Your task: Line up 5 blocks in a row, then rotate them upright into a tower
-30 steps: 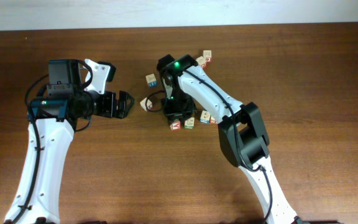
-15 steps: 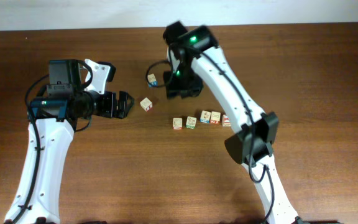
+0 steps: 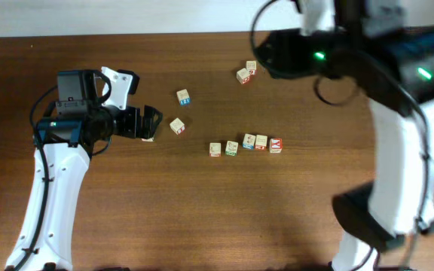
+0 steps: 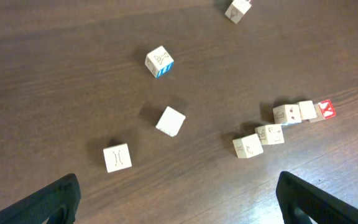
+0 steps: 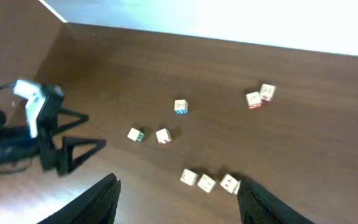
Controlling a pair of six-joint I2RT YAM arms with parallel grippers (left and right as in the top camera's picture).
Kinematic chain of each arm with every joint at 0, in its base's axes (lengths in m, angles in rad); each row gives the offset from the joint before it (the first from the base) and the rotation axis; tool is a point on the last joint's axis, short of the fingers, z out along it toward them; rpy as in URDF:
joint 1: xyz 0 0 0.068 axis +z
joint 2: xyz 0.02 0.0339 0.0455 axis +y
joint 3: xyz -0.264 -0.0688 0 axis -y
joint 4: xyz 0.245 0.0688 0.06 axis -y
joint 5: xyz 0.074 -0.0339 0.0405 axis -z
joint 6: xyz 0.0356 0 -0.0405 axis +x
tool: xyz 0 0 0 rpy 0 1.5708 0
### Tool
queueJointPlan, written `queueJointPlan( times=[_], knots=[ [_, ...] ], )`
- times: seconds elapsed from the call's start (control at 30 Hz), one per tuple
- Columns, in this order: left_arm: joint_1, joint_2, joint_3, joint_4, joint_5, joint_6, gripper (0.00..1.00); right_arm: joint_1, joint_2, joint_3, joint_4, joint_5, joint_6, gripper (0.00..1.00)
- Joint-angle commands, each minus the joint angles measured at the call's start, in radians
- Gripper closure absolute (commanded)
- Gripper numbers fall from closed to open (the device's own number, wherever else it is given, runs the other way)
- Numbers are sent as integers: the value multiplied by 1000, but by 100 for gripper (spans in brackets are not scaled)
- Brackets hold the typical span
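Hovering with fingers spread wide and empty, the left gripper [image 3: 151,123] sits near a loose cube [image 3: 177,126]. The right gripper [image 5: 178,186], high above, also has its fingers apart. Five blocks [image 3: 249,141] lie in a rough row on the table [image 3: 202,211], with the red X block [image 3: 275,145] at the end farthest from the left gripper.

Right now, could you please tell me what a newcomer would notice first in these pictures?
A row of five alphabet blocks lies mid-table, its right end a block with a bold red X. The right arm looms large and blurred at the overhead view's upper right. At left, the left gripper stands open, facing a loose block.
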Motion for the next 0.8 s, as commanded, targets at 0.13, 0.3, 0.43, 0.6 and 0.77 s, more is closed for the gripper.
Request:
queueJointPlan(
  times=[0.13,0.3,0.43,0.6,0.77],
  knots=[
    [-47,48,23,124,44,-82,1,6,-55,-353,-6,87,38,39],
    [-131,66,77,135,-204,-172,2,8,-55,-631,30,121,114,39],
    [-170,66,138,142,-322,-240,8,17,-55,-831,151,122,141,39],
    [-183,86,149,153,-332,-298,23,38,-55,-1082,382,98,202,42],
    [-183,136,149,147,-337,-340,61,84,-54,-1261,546,96,290,67]
  ],
)
